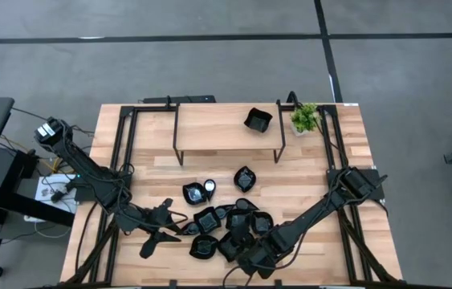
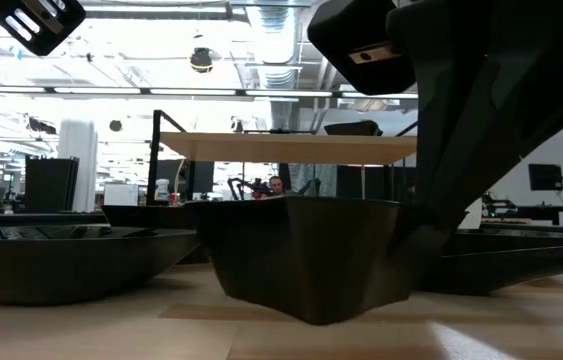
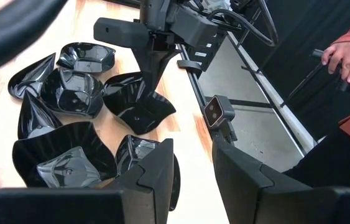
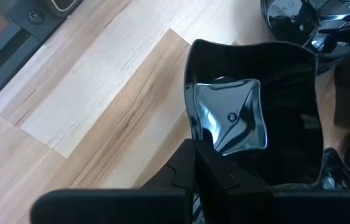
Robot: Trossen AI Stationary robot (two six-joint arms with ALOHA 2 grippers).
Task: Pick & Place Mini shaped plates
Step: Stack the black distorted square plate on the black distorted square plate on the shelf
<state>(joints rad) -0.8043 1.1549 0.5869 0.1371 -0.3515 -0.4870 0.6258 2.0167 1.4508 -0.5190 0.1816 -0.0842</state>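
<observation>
A square black mini plate (image 4: 255,124) at the pile's near edge on the worktop (image 1: 209,136) is clamped by the right claw (image 1: 246,258); lifting is called for next. The left claw (image 1: 161,229) is held parted beside the pile.

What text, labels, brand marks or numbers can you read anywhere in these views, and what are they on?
None can be read.
Mini shaped plates: glossy black, no markings visible.
Raised wooden shelf: bare wood, no label.
Potted plant: no tag visible.
Small camera module by the table rail: any print is too small to read.
Signs in the room behind the table: too blurred to read.
</observation>
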